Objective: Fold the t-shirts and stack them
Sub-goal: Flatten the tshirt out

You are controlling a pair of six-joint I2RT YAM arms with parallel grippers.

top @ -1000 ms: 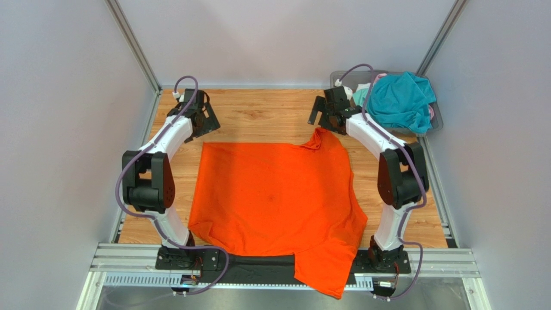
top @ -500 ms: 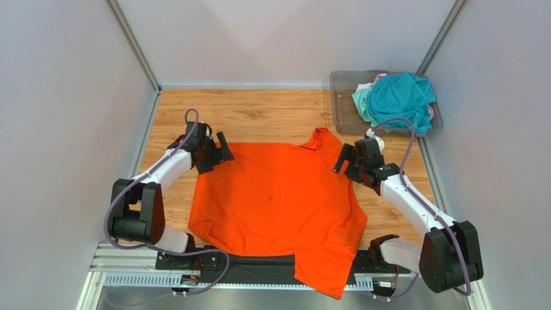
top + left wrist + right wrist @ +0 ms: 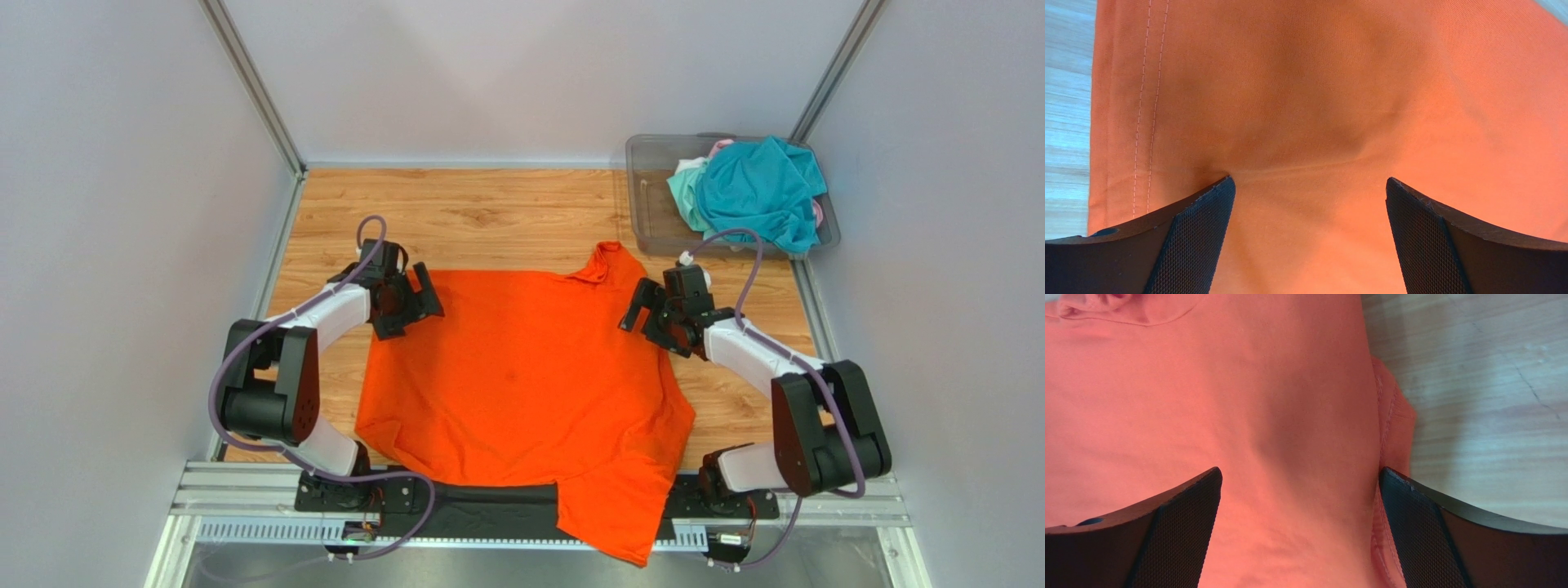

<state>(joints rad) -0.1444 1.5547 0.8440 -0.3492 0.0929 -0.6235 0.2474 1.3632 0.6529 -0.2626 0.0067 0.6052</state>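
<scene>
– Orange, soft and limp: the orange t-shirt (image 3: 528, 380) lies spread over the middle of the desk (image 3: 491, 214), collar (image 3: 601, 263) toward the right, a sleeve hanging off the near edge between the arm bases.

– How will it handle?

– Light and floppy, I'd judge. It will sag from wherever it is pinched and slide easily on the wood, so one pinch will not carry it flat. Two holds along the far edge should.

– Where are the arms?

– The left arm (image 3: 331, 306) is low over the shirt's far left corner, the right arm (image 3: 748, 349) over its far right side. Both sets of jaws stand wide, holding nothing.

– Good places to grip?

– On the left, the stitched hem (image 3: 1146, 92) runs just beside one of the pads (image 3: 1192, 245), and a crease starts at its tip. On the right, a tucked sleeve (image 3: 1395, 416) bunches at the cloth's edge, so those jaws may catch two layers.

– And the rest?

– The teal t-shirt (image 3: 761, 190) is heaped with a mint one (image 3: 685, 190) in the bin (image 3: 650, 153) at the far right corner.
</scene>
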